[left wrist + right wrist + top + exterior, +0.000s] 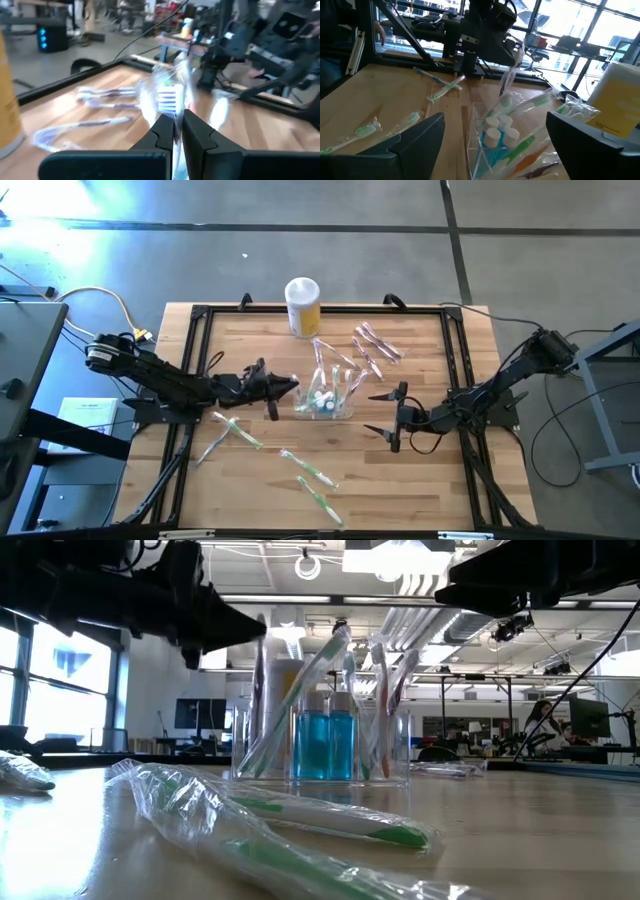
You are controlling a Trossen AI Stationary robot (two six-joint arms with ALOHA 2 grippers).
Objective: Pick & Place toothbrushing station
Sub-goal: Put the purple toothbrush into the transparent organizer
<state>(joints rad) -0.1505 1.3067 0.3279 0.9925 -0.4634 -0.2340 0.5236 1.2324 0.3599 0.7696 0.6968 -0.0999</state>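
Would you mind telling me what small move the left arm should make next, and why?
Probably a short lowering, then release. The left gripper is shut on a plastic-wrapped toothbrush at the edge of the clear plastic toothbrushing station, which already holds wrapped brushes and small blue bottles. The right gripper waits open beside the station.

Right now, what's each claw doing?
Left claw: shut on a wrapped toothbrush at the toothbrushing station.
Right claw: open, empty.

Yellow canister [303, 307] w/ white lid at table's [420, 490] far edge; wrapped toothbrushes [310, 470] scattered nearby.
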